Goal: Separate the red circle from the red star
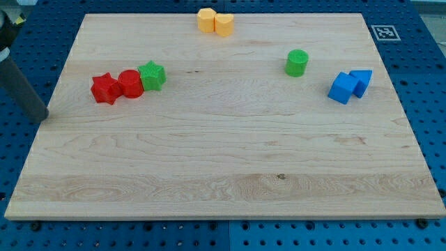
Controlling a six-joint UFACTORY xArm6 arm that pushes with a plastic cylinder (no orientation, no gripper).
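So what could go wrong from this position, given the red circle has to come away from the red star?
1. The red circle sits wedged between the red star and the green star, apparently touching both, so a push may drag all three along together.
2. My tip is at the board's left edge, left of the red star; a straight push rightward would likely hit the star first and press it against the circle.

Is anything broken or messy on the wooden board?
Nothing looks broken or spilled. The red star, red circle and green star sit squeezed together in a row, and my tip waits at the view's left edge, apart from them.
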